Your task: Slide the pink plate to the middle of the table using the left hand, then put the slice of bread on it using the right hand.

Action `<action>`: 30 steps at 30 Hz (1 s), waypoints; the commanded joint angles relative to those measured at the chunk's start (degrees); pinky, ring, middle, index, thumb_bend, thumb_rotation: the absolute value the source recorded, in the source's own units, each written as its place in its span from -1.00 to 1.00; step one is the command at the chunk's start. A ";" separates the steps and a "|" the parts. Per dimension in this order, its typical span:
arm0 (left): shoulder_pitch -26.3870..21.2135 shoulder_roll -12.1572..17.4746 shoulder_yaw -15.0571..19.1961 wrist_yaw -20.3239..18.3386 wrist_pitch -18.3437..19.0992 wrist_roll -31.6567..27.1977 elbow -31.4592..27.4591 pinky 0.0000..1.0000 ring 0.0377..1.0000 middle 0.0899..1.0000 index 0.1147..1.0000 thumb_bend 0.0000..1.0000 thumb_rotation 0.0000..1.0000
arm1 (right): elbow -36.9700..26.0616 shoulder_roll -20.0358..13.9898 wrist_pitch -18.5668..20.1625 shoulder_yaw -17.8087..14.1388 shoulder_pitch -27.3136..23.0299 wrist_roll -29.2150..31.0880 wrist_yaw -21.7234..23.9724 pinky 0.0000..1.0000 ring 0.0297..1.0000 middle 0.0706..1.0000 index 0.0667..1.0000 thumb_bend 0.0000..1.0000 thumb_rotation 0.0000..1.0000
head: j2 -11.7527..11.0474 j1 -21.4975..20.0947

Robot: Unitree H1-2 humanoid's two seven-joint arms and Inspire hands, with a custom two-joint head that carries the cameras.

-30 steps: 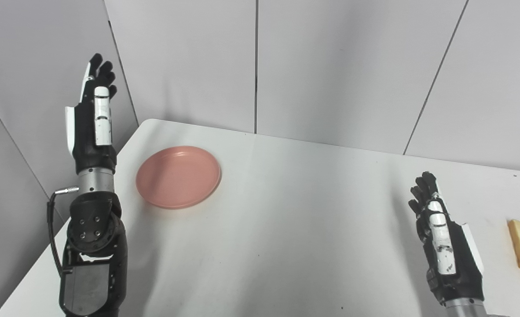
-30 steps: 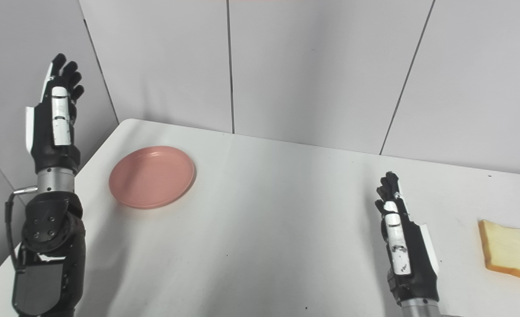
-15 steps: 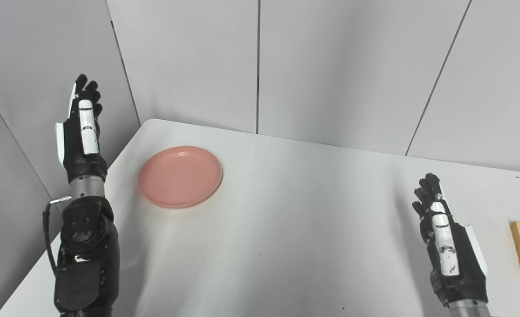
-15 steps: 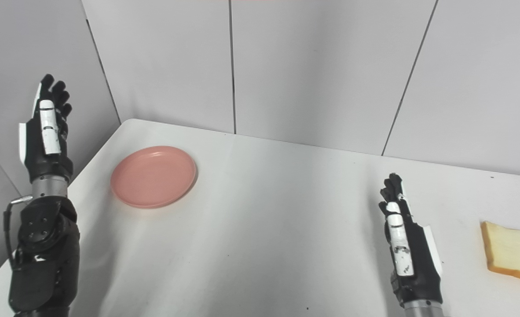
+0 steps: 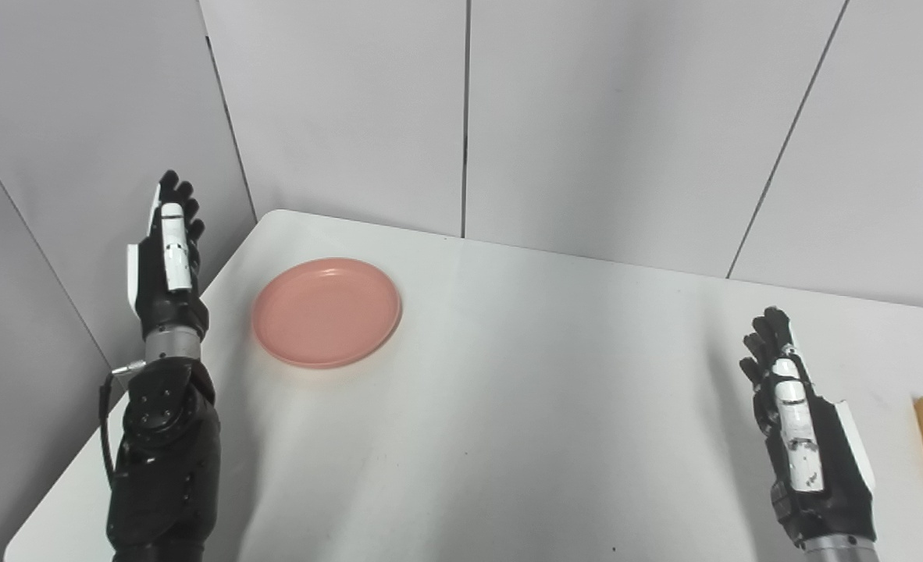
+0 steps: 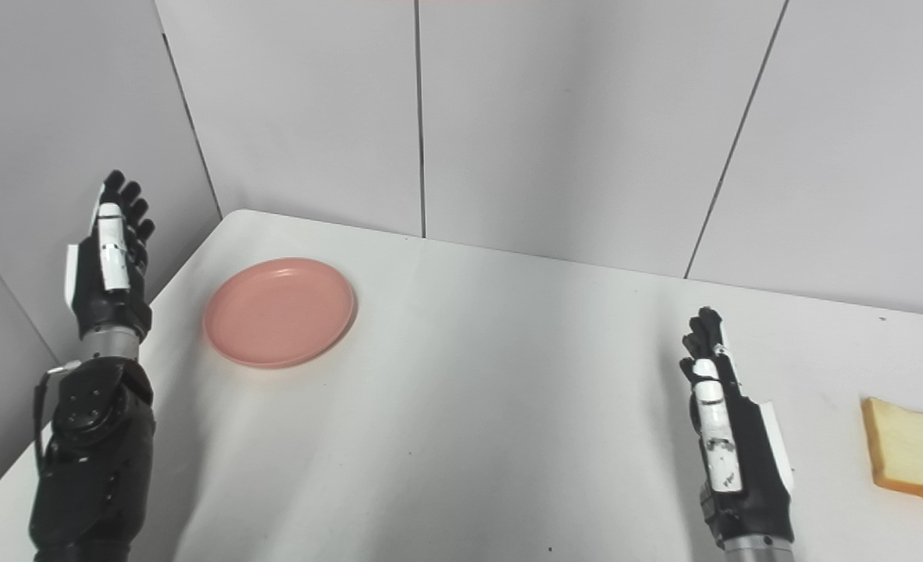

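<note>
The pink plate (image 5: 326,312) lies flat near the table's far left corner, with nothing on it. My left hand (image 5: 168,264) is raised upright to the left of the plate, off the table's left edge, fingers straight and apart, holding nothing. A slice of bread (image 6: 909,451) with a tan crust lies flat at the table's right side. To the left of it my right hand (image 6: 728,442) stands low near the front edge, open and apart from the bread.
The white table (image 5: 524,406) meets grey wall panels (image 5: 602,117) at the back and on the left. Its left edge runs diagonally beside my left forearm (image 5: 163,460).
My left hand has come down lower and a little closer to the plate's level. The whole picture has shifted slightly right, so the camera moved. The right hand, plate and bread have stayed put.
</note>
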 commanded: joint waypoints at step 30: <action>-5.92 4.92 -1.07 -1.37 -1.13 -3.37 17.91 0.98 0.98 0.97 0.93 -0.27 1.00 | -2.23 0.65 0.45 -0.22 -1.90 0.88 -0.84 1.00 1.00 1.00 1.00 -0.98 1.00 | 1.04 0.08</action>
